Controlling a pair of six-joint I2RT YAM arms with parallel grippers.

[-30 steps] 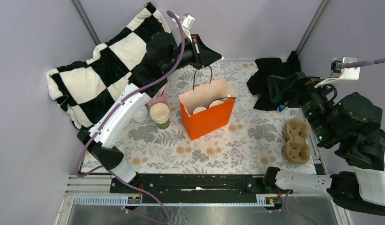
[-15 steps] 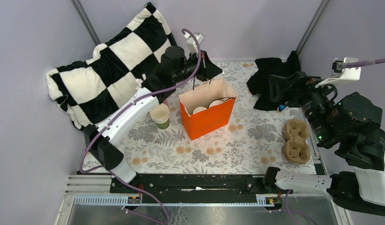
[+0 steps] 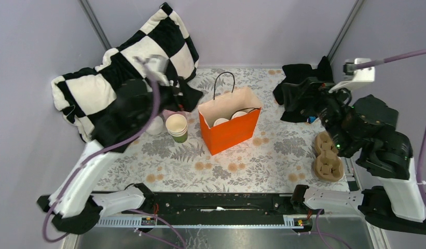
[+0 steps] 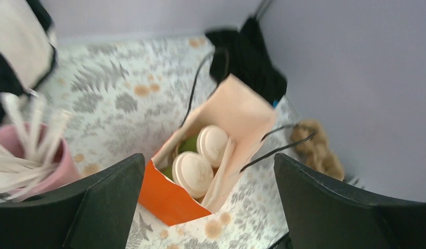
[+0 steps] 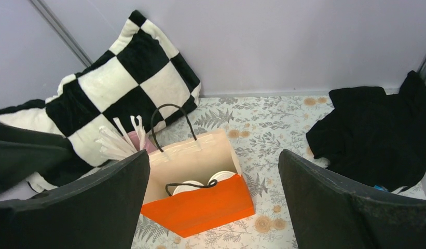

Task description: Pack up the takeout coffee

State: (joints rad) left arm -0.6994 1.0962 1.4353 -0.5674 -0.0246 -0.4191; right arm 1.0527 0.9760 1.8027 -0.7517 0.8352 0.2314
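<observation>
Inside the orange bag (image 4: 166,201), both cups (image 4: 193,174) lie beyond the left fingers (image 4: 104,205).

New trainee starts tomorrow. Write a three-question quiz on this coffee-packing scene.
1. True or false: both lidded cups sit inside the orange bag.
2. In the top view, the stack of lidless cups stands: A) left of the bag, B) inside it, C) right of it.
3. What state are the left hand and the right hand in?
Key: 1 true; 2 A; 3 both open, holding nothing.
</observation>
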